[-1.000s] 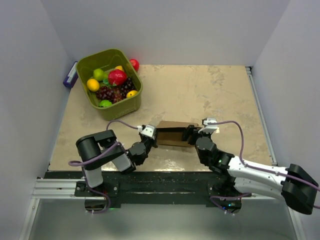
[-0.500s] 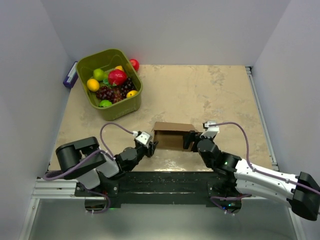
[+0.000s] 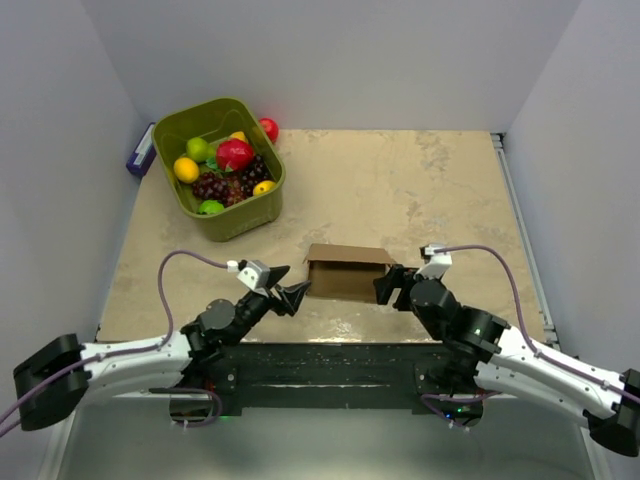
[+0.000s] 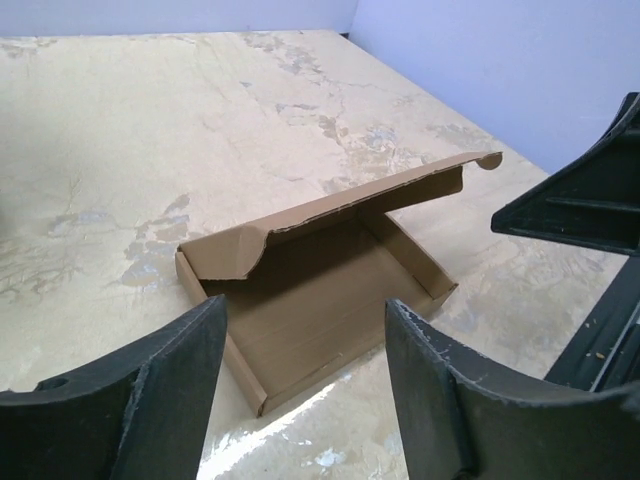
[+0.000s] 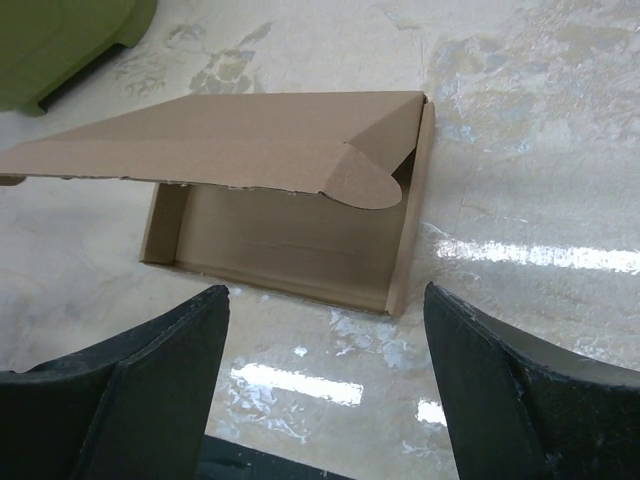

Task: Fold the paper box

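The paper box (image 3: 345,272) is a shallow brown cardboard tray lying on the table near the front edge, with its lid flap raised partway over it. My left gripper (image 3: 290,292) is open just off the box's left end, touching nothing. In the left wrist view the box (image 4: 320,275) lies ahead between the spread fingers (image 4: 170,385). My right gripper (image 3: 392,287) is open just off the box's right end. The right wrist view shows the lid (image 5: 250,145) hanging over the tray, apart from the right gripper (image 5: 325,292).
An olive-green bin (image 3: 176,125) full of fruit stands at the back left, and its corner shows in the right wrist view (image 5: 60,40). A red fruit (image 3: 269,128) and a purple object (image 3: 140,152) lie beside it. The black rail (image 3: 320,360) runs along the table's near edge.
My left gripper has opened, let go of the box and drawn back left as its arm stretched out. The right gripper has backed off slightly. The box's lid now stands partly raised.
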Robot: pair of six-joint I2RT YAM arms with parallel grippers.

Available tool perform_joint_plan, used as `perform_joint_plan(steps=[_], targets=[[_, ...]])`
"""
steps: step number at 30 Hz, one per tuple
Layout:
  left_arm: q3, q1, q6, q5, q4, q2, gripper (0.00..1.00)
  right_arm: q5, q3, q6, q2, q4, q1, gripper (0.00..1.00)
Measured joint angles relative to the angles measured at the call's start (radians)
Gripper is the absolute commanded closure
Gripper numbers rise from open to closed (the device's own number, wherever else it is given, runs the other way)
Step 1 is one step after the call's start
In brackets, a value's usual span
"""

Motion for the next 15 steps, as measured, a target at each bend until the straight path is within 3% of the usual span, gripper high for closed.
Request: perform_joint_plan(steps=[3,7,9,15], targets=[[0.041,0.0,-0.005,-0.009,-0.204,-0.158,0.25,0.002,0.034,0.01,-0.043,-0.065,0.0,0.2],[0.14,0.013,-0.005,-0.005,-0.418,-0.244,0.22,0.005,0.098,0.0,-0.091,-0.131,0.0,0.2],[0.213,0.043,-0.005,0.02,-0.504,-0.233,0.21,0.011,0.151,-0.019,-0.094,-0.158,0.0,0.18],[0.428,0.253,-0.041,0.223,-0.633,-0.06,0.21,0.019,0.365,-0.127,0.012,-0.192,0.0,0.25]])
